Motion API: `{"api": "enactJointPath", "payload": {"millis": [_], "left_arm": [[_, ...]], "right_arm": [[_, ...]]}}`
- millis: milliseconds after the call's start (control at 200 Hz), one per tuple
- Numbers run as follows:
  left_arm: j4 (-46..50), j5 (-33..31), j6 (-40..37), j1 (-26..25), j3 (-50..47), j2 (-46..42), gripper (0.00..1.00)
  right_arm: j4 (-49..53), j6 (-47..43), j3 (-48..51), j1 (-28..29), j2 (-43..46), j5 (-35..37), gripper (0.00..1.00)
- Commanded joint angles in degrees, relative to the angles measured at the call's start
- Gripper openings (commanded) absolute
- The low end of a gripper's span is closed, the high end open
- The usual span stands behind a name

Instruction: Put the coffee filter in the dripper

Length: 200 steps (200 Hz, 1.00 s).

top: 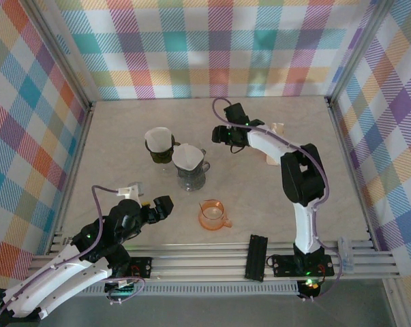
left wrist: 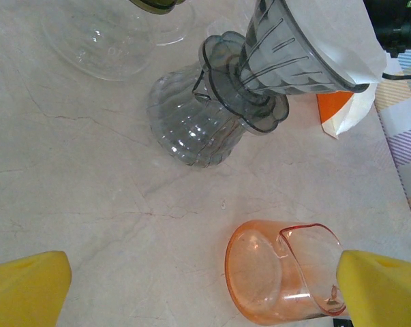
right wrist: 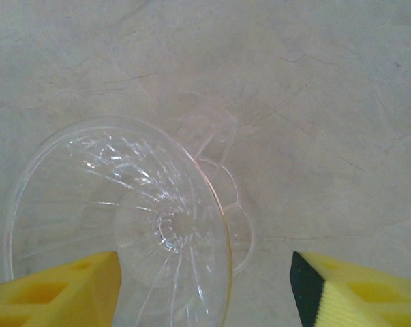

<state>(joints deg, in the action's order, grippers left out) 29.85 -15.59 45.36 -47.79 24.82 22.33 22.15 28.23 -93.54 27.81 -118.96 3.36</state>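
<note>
Top external: filter [top: 186,157] already seated in gray dripper [left wrist: 280,54] on carafe [left wrist: 191,122], mid desk [top: 116,129]. My right jaws part-open, empty, near it; left jaws wide, empty. Judged step: right jaws closing on the empty clear dripper. Next: grip and move the clear dripper.
</note>
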Motion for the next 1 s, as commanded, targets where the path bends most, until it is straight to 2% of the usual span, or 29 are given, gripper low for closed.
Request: {"api": "enactJointPath", "payload": {"millis": [0,310,560,770,995], "left_arm": [[-0.3,-1.0,-1.4,0.5,-0.4,0.1,1.00],[0.4,-1.4,-1.5,0.5,-0.4,0.6,1.00],[0.6,-0.3,-1.7,0.6,0.0,0.0,1.00],[0.7,-0.1,-2.0,0.5,0.8,-0.1,1.00],[1.7,-0.6,-1.5,0.5,1.0,-0.3,1.00]], "right_arm": [[2.0,1.9,-2.5,-0.4,-1.5,-0.1,0.59],[1.5,2.7,-1.3,-0.8,-1.7,-1.5,0.22],[0.5,2.5,5.6,-2.0,5.1,2.6,0.00],[-0.5,1.2,16.1,-4.6,15.7,4.3,0.00],[1.7,0.3,27.0,-4.6,29.6,7.1,0.00]]}}
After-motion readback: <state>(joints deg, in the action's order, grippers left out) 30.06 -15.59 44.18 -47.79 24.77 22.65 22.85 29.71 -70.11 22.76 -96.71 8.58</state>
